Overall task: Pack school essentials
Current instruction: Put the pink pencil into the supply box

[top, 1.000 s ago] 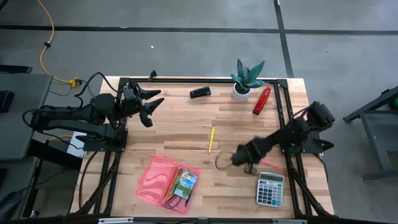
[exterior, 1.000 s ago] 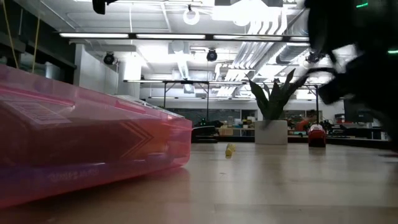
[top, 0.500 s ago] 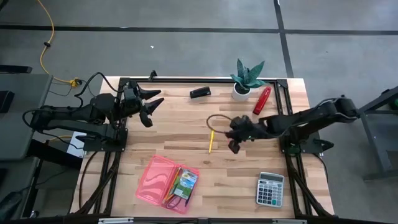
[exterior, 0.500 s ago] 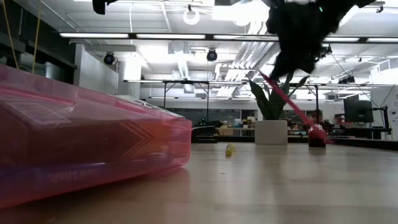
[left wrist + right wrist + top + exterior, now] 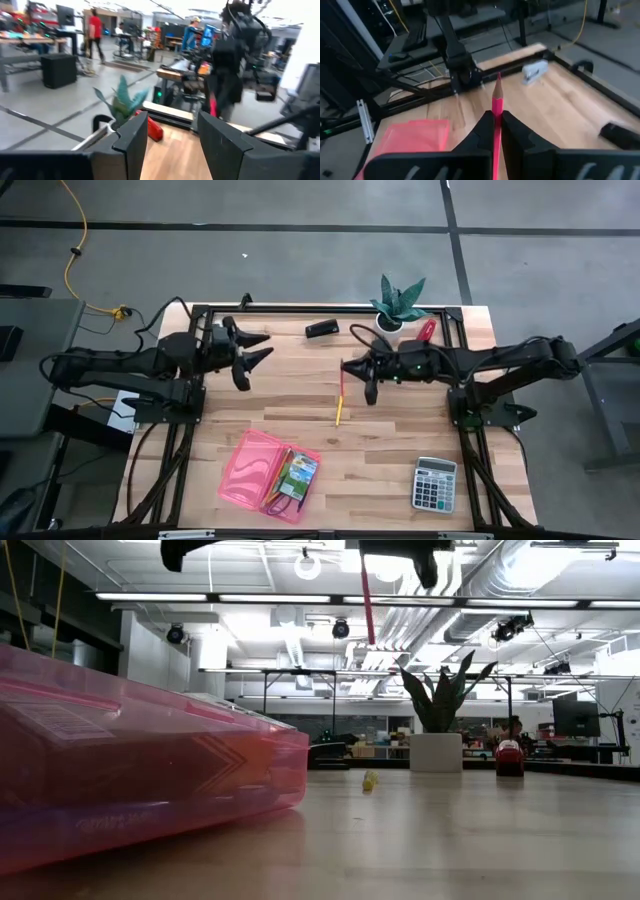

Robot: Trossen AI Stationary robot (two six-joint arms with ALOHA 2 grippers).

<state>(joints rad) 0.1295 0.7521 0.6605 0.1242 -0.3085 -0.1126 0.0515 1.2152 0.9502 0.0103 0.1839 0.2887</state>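
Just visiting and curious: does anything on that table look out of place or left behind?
One yellow pencil lies alone mid-table, away from the open pink case where the other supplies sit. The right tool holds a red pencil in the air.

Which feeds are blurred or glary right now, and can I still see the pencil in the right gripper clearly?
Left wrist view: smeared throughout, room and potted green plant soft. Low view: bright ceiling lights glare, translucent pink plastic case looms out of focus. Right wrist view: thin red pencil fairly crisp between the right gripper fingers, background soft. High view: evenly lit, sharp.
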